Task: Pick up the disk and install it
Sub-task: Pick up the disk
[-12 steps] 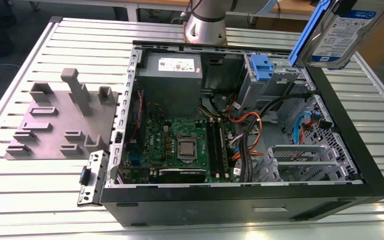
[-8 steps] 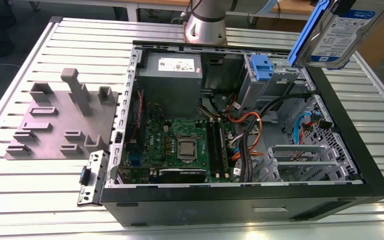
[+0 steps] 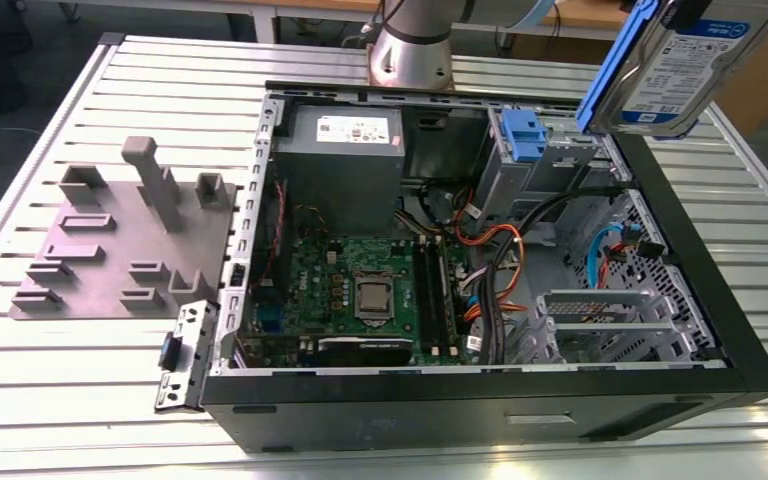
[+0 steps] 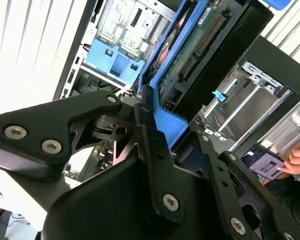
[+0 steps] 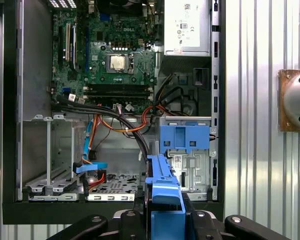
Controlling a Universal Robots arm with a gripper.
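Note:
The disk (image 3: 671,70), a silver drive with a white-and-blue label and blue rails, hangs tilted in the air above the far right corner of the open computer case (image 3: 704,250). In both wrist views my gripper (image 5: 165,212) (image 4: 160,132) is shut on the disk's blue rail (image 5: 163,182), and the disk's green circuit-board side (image 4: 195,45) faces the second wrist camera. Below the disk sits the metal drive cage with its fixed blue latch (image 3: 523,135) (image 5: 185,137) (image 4: 112,62). The disk is clear of the cage.
Inside the case lie the motherboard (image 3: 357,290), a grey power supply (image 3: 344,140) and orange and black cables (image 3: 491,250). A grey fixture block (image 3: 117,240) stands on the slatted table at the exterior view's left. The arm's base (image 3: 411,45) stands behind the case. A person's hand (image 4: 297,160) is nearby.

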